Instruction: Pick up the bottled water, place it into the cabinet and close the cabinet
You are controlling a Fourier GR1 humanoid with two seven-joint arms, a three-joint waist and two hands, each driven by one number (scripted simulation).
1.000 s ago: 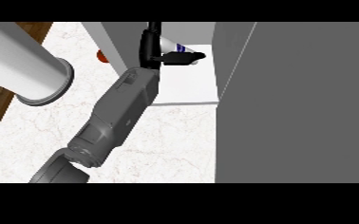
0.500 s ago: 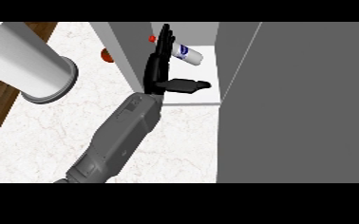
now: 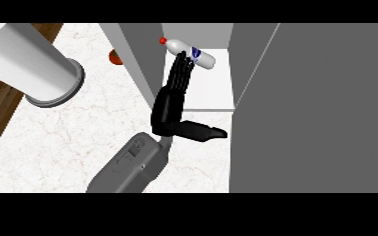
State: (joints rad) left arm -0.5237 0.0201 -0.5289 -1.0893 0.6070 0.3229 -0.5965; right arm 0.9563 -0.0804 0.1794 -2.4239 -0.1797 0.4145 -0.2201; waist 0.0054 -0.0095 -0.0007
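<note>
One hand does the work here, my left hand [image 3: 171, 107], and it holds nothing: the fingers [image 3: 181, 72] are straight and together, and the thumb [image 3: 203, 131] sticks out to the side. My right hand shows nowhere. The thick grey cylinder [image 3: 40, 75] at the upper left is, I judge, no arm of mine.

The bottle [image 3: 193, 55] lies on its side at the back of the white shelf [image 3: 214, 92] in the cabinet, its red cap pointing left towards the cabinet's side wall [image 3: 140, 55]. It sits right at my fingertips, just beyond them. I cannot tell whether they touch it or stop a hair short.

Placing looks done and closing is left, and that is where I see trouble. A bottle on its side rolls, so a brush from my fingers as I pull out could send it forward along the shelf and into the door's path. My forearm [image 3: 129, 167] lies across the marble counter [image 3: 66, 140] in front of the opening, with the big grey door [image 3: 310, 110] hard by on the right. If I swing the door before my arm is clear, it will catch on me and not shut.
</note>
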